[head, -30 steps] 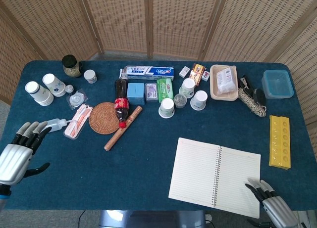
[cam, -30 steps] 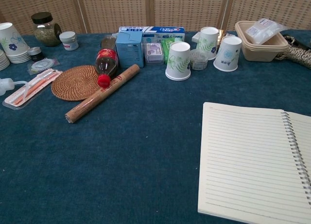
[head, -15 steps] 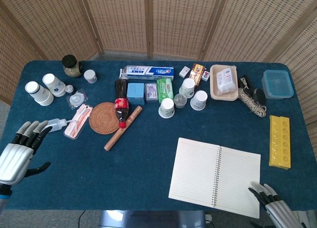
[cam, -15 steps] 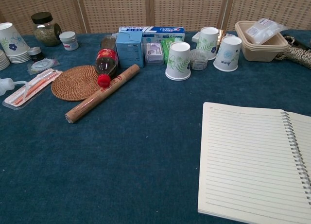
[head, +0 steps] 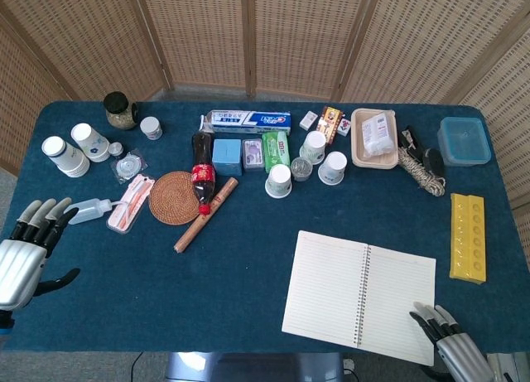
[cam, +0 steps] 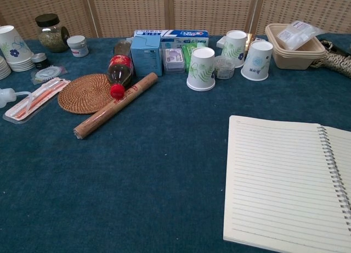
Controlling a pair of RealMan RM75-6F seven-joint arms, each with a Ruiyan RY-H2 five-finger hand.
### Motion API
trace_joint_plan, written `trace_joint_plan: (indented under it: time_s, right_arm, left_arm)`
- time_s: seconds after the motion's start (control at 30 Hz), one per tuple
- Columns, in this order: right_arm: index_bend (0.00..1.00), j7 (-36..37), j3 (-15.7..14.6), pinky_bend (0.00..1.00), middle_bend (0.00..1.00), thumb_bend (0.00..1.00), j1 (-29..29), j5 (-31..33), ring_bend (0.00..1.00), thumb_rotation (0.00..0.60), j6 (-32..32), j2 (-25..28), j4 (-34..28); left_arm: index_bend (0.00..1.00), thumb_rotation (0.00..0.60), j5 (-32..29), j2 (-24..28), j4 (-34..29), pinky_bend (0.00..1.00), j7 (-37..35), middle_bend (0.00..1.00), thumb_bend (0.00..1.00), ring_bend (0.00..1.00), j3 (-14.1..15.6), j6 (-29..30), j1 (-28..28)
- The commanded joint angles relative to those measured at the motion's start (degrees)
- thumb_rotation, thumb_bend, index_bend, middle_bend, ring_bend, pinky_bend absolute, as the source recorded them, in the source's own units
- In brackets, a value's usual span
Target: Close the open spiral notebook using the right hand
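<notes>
We see the table (head: 248, 274), covered in blue cloth, with the notebook (head: 358, 293) lying open and flat on its near right part, lined pages up and the spiral running down between them; the chest view shows its left page and the spiral at the right edge. Our right hand (head: 454, 349) sits at the table's near edge, its fingers (head: 432, 317) slightly apart and extended, the tips at the notebook's near right corner; we cannot tell if they touch the paper. It holds nothing. Our left hand (head: 25, 251) hangs at the far left edge, fingers spread and thumb out to the side, empty, just beside a squeeze bottle (head: 89, 208). Next in size, the yellow tray (head: 468, 237) lies to the right of the notebook, only slightly apart from it. The toothpaste box (head: 248, 120) lies along the far side. A cola bottle (head: 202, 171) rests with its red cap on a woven coaster (head: 175, 197), and a brown roll (head: 205, 214) lies slanted just beside both. Three paper cups (head: 279, 181) stand beyond the notebook, near the middle.
</notes>
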Motion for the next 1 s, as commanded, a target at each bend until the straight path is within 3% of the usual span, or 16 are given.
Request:
trace_joint_plan:
  time_s: [0.03, 0.13, 0.27, 0.37, 0.57, 0.63, 0.7, 0.77, 0.83, 1.0]
  right_arm:
    - [0.00, 0.42, 0.47, 0.10, 0.00, 0.24, -0.12, 0.21, 0.00, 0.600, 0.60, -1.12, 1.25]
    - [0.07, 1.89, 0.99, 0.15, 0.00, 0.31, -0.44, 0.23, 0.00, 0.600, 2.54, -2.61, 2.86]
    - [0.41, 4.10, 1.46, 0.24, 0.00, 0.40, -0.95, -0.14, 0.03, 0.600, 6.14, -4.51, 5.30]
    - [0.60, 5.11, 1.95, 0.28, 0.03, 0.41, -1.26, -0.20, 0.07, 0.600, 8.47, -5.95, 7.02]
    - [0.72, 5.71, 3.61, 0.32, 0.08, 0.40, -0.86, 0.06, 0.13, 0.600, 12.87, -8.30, 8.54]
    - [0.66, 5.76, 4.09, 0.33, 0.09, 0.39, -0.28, -0.20, 0.14, 0.600, 14.72, -8.87, 8.40]
    - [0.47, 5.47, 4.34, 0.33, 0.08, 0.34, 0.23, -0.37, 0.15, 0.600, 15.46, -9.12, 8.14]
    - [0.17, 5.08, 4.62, 0.33, 0.05, 0.25, 0.77, -0.48, 0.15, 0.600, 16.04, -9.26, 7.57]
    - [0.03, 3.86, 5.60, 0.33, 0.03, 0.22, 1.90, -0.64, 0.14, 0.600, 17.83, -9.70, 6.40]
    - [0.00, 1.23, 6.74, 0.30, 0.00, 0.24, 3.72, -1.02, 0.07, 0.600, 19.54, -9.62, 3.09]
  left_arm:
    - [0.00, 0.600, -0.04, 0.02, 0.05, 0.00, -0.11, 0.00, 0.00, 0.00, 0.01, -0.05, 0.01]
    - [0.00, 0.600, -0.17, 0.00, 0.23, 0.00, -0.22, 0.00, 0.00, 0.00, 0.00, -0.07, 0.05]
    - [0.00, 0.600, -0.23, 0.06, 0.29, 0.00, -0.48, 0.00, 0.00, 0.00, 0.01, -0.02, 0.12]
    - [0.00, 0.600, -0.31, 0.14, 0.34, 0.00, -0.69, 0.00, 0.00, 0.00, -0.04, 0.09, 0.17]
    - [0.00, 0.600, -0.11, 0.19, 0.48, 0.00, -1.13, 0.00, 0.00, 0.00, 0.15, 0.23, 0.36]
    - [0.00, 0.600, -0.16, 0.20, 0.57, 0.00, -1.40, 0.00, 0.00, 0.00, 0.13, 0.39, 0.46]
    - [0.00, 0.600, -0.16, 0.18, 0.66, 0.00, -1.59, 0.00, 0.00, 0.00, 0.11, 0.51, 0.51]
    - [0.00, 0.600, -0.17, 0.14, 0.71, 0.00, -1.78, 0.00, 0.00, 0.00, 0.10, 0.57, 0.53]
    - [0.00, 0.600, -0.12, 0.07, 0.82, 0.00, -2.07, 0.00, 0.00, 0.00, 0.13, 0.53, 0.52]
    - [0.00, 0.600, -0.05, -0.06, 1.16, 0.00, -2.52, 0.00, 0.00, 0.00, 0.11, 0.73, 0.59]
